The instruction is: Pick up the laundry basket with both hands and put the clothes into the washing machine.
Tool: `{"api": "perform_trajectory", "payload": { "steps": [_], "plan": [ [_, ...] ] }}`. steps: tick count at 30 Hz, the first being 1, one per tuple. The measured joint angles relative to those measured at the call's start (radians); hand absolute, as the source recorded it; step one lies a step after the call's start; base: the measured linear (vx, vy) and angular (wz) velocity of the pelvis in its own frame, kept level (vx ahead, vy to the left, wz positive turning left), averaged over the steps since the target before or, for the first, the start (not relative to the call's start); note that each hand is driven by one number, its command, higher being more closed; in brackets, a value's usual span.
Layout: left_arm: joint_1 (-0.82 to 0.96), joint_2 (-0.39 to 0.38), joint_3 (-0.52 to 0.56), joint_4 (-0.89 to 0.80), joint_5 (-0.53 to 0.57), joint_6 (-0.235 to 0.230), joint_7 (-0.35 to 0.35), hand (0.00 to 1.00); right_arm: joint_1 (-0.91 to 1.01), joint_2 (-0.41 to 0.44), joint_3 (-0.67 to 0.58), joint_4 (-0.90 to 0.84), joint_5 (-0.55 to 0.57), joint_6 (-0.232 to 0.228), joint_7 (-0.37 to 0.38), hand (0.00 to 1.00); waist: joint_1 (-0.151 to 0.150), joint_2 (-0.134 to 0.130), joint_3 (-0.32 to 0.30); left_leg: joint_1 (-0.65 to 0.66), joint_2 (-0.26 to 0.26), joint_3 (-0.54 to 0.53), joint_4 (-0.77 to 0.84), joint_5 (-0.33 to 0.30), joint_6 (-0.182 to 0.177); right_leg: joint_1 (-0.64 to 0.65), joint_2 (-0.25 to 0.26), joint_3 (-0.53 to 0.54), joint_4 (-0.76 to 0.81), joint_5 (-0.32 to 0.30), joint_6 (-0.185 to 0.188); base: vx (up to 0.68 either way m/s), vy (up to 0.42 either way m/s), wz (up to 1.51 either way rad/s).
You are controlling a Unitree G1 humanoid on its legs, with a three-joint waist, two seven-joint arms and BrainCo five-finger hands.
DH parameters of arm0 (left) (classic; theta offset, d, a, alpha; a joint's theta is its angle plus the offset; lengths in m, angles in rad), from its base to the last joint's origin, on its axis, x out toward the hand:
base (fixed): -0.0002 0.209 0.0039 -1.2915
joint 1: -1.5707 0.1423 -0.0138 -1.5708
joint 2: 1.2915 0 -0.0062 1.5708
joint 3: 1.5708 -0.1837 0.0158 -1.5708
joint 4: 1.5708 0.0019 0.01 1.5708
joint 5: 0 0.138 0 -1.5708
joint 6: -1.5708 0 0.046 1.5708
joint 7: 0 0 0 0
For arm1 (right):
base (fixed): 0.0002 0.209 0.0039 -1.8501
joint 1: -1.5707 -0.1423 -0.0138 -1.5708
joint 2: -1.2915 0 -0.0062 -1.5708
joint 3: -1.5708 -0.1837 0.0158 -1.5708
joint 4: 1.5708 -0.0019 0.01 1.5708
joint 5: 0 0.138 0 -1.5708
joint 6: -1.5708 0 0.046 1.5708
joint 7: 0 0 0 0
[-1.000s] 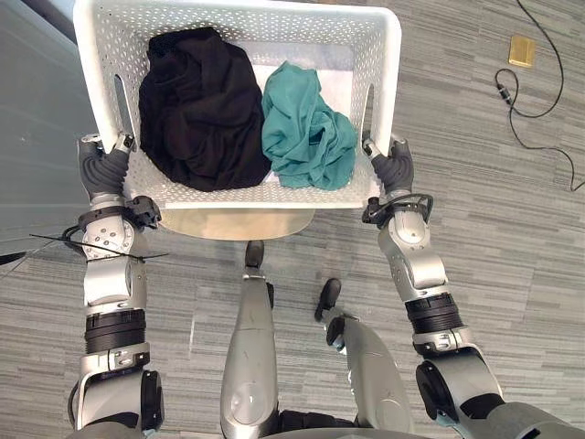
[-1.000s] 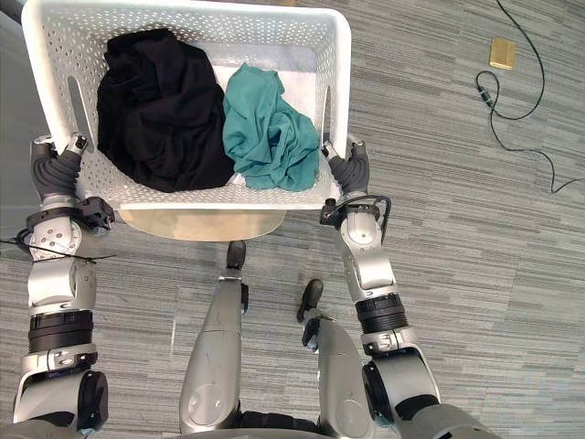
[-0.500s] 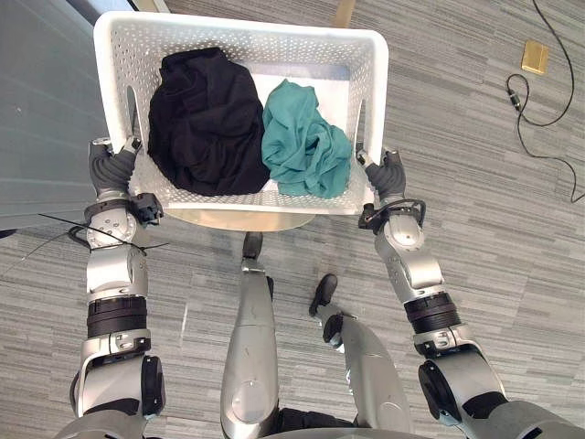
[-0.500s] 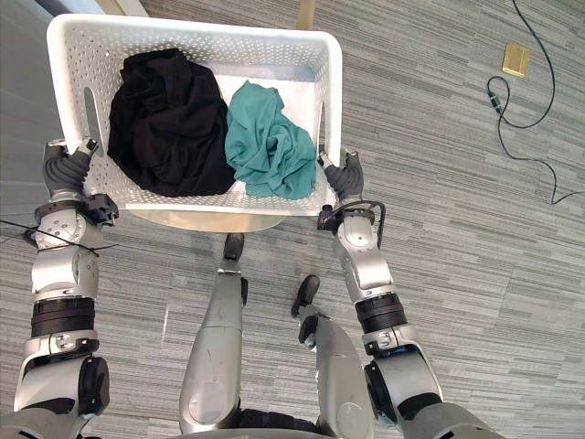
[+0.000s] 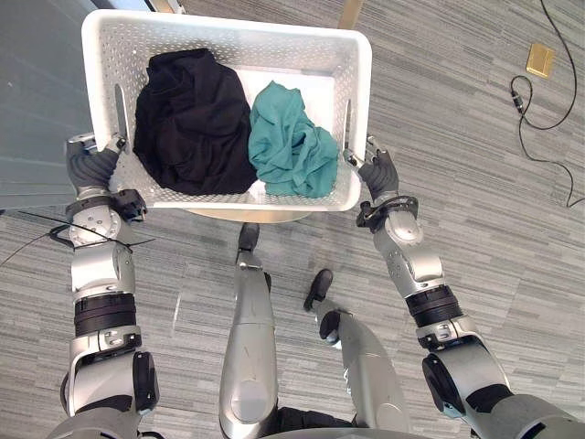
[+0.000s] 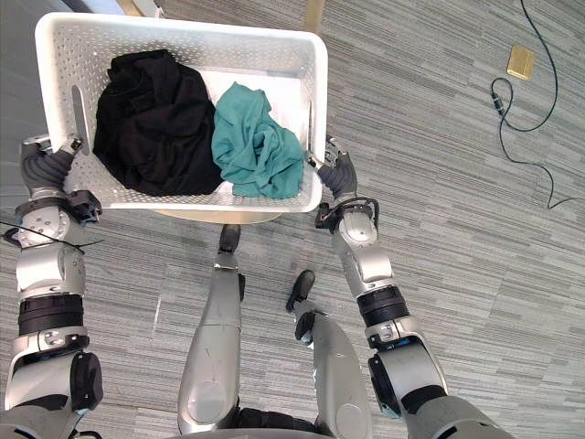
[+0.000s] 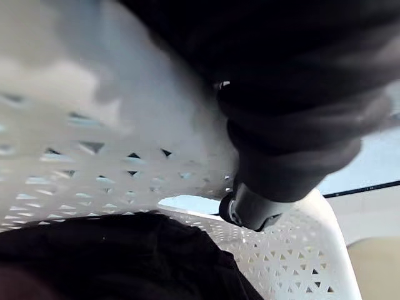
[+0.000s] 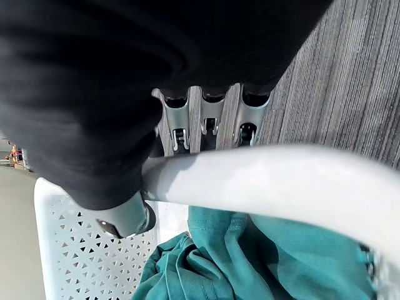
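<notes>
2 head eyes look down, sharing basket [image 5: 256, 46]; wrist cameras pressed near its rim.

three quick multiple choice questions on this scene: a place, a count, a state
1. Where does the teal garment lie in the laundry basket? A on the robot's right of the black garment; B under it; C outside the basket.
2. How many bundles of clothing are in the basket? A one; B two; C four.
3. The right hand is: A hanging open; B shut on the basket's rim; C pinching the teal garment.
Key: 1 A, teal lies beside black, toward the right arm; 2 B, one black, one teal; 3 A, its fingers spread open at the white rim.
</notes>
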Motion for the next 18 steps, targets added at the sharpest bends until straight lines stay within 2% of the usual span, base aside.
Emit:
{"api": "perform_trajectory", "payload": {
  "steps": [3,5,9,14,18],
  "plan": [
    [-0.003,0.023,0.061,0.006,-0.009,0.001,0.052,0.0,0.008,-0.003,-0.035,-0.004,0.002,-0.013,-0.006,0.0,-0.004,-0.007,0.0,0.001,0.005,0.0,-0.018,0.005,-0.002,-0.003,0.004,0.0,-0.001,0.0,0.0,-0.02,-0.037,-0.01],
    [-0.007,0.063,0.129,0.005,-0.016,-0.004,0.104,0.0,0.029,-0.015,-0.073,-0.004,0.002,-0.013,-0.013,0.0,-0.006,-0.022,-0.001,0.002,0.009,-0.004,-0.027,0.022,-0.006,-0.004,0.01,0.0,-0.008,0.0,0.0,0.01,-0.052,0.05],
    [-0.013,0.119,0.229,-0.013,-0.027,-0.031,0.171,0.0,0.066,-0.039,-0.106,-0.005,0.002,-0.013,-0.023,0.0,-0.004,-0.024,-0.001,0.003,0.014,-0.003,-0.028,0.029,-0.008,-0.004,0.014,-0.001,-0.008,0.0,-0.001,0.01,-0.033,-0.01],
    [0.001,0.139,0.232,-0.077,-0.038,-0.052,0.175,0.0,0.093,-0.039,-0.146,-0.031,0.002,-0.013,-0.024,0.0,-0.007,-0.024,-0.001,0.007,0.008,-0.003,-0.04,0.041,-0.007,-0.002,0.011,-0.005,-0.014,0.006,-0.017,-0.01,0.0,0.02],
    [0.053,0.14,0.232,-0.105,-0.049,-0.069,0.155,0.0,0.142,-0.05,-0.198,-0.078,0.002,-0.014,-0.024,0.0,-0.026,-0.024,-0.001,0.013,-0.006,0.003,-0.057,0.048,0.003,0.003,-0.006,-0.021,-0.015,0.004,-0.036,-0.02,0.011,0.08]
  ]
}}
